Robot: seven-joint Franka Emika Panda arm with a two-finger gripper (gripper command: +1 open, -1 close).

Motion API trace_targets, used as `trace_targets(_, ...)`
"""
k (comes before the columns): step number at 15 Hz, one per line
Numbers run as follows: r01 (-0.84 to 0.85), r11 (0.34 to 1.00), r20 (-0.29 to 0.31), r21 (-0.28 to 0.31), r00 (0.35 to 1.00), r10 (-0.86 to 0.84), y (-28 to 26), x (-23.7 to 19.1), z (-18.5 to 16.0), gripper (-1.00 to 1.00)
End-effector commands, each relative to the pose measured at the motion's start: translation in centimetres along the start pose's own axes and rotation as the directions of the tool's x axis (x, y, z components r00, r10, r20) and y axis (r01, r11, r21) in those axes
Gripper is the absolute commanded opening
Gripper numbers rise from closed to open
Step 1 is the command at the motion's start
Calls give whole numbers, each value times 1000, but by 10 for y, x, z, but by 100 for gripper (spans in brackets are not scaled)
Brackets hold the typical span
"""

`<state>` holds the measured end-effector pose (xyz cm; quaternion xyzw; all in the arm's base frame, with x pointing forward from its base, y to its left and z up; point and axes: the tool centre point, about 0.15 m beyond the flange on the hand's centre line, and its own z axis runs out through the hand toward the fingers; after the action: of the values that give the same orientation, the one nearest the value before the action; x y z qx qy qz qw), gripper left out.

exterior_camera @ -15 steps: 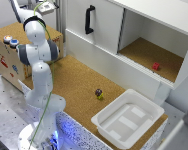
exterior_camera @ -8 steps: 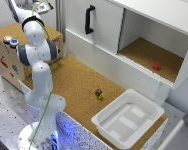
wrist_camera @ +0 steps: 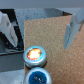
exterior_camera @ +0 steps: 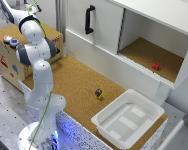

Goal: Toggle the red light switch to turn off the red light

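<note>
The red light switch (wrist_camera: 34, 54) is a small round button with a pale rim, and its top glows orange-red. It sits on top of the wooden box (exterior_camera: 9, 60), beside the matching blue-topped button (wrist_camera: 38, 77). Both also show in the exterior view, the red switch (exterior_camera: 7, 38) and the blue button (exterior_camera: 14, 43), at that view's left. My gripper (wrist_camera: 40, 31) is open and empty above the box. Its two fingers (wrist_camera: 8, 29) stand wide apart, with the red switch below and between them, not touched. In the exterior view my arm (exterior_camera: 33, 47) bends over the box and hides the fingers.
A white cabinet with a black handle (exterior_camera: 89, 19) runs along the back; a small red block (exterior_camera: 155, 66) lies in its open compartment. A white tray (exterior_camera: 103, 122) stands at the front right of the cork table. A small dark ball (exterior_camera: 98, 93) lies near it.
</note>
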<state>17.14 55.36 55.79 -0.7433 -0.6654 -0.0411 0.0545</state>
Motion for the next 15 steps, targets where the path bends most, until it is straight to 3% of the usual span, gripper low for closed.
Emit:
trace_targets(1, 5, 1000, 311, -5, 950, -3, -10, 73, -11, 100)
trace_targets(5, 69, 997, 299, 40, 951, -77, -6, 78, 2, 100)
trace_targets(6, 87, 995, 295, 54, 950, -99, -5, 79, 6, -100)
trace_targets(10, 146, 987, 240, 71, 958, -159, -3, 79, 13, -100)
trace_targets(14, 169, 981, 282, 94, 940, -189, -9, 74, 25, -100)
trace_targets(15, 168, 981, 270, 101, 944, -189, -10, 72, 27, -100)
